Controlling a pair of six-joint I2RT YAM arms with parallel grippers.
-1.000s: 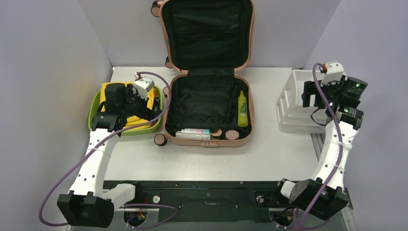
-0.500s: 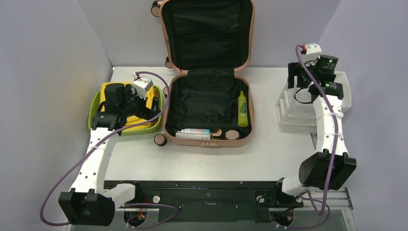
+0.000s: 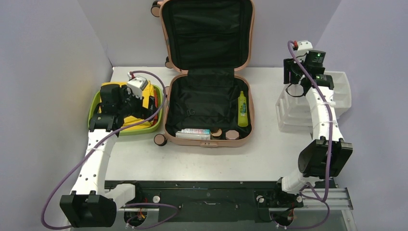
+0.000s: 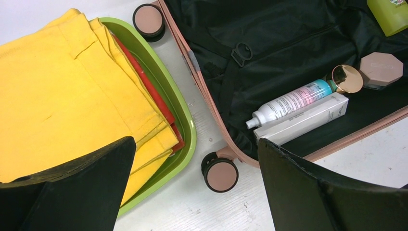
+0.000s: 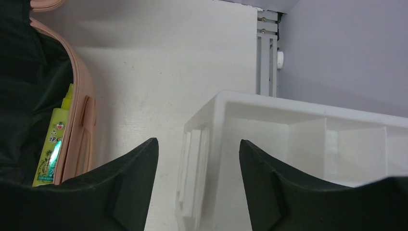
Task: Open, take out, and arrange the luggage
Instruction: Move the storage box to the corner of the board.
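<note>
**Luggage open, both grippers empty beside it**

Nearest, a boxed tube lies against the front wall of the luggage, which sits mid-table. The left gripper gapes, empty, over the green tub. The right gripper, jaws parted on nothing, hovers over the white organizer. Farthest back, the lid stands upright, and a careless reach could knock it shut.

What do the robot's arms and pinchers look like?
The left arm and right arm are white tubes with chunky black joints. A purple cable runs along each. The left gripper and right gripper have wide black pointed fingers. A green light glows near the right wrist.
</note>
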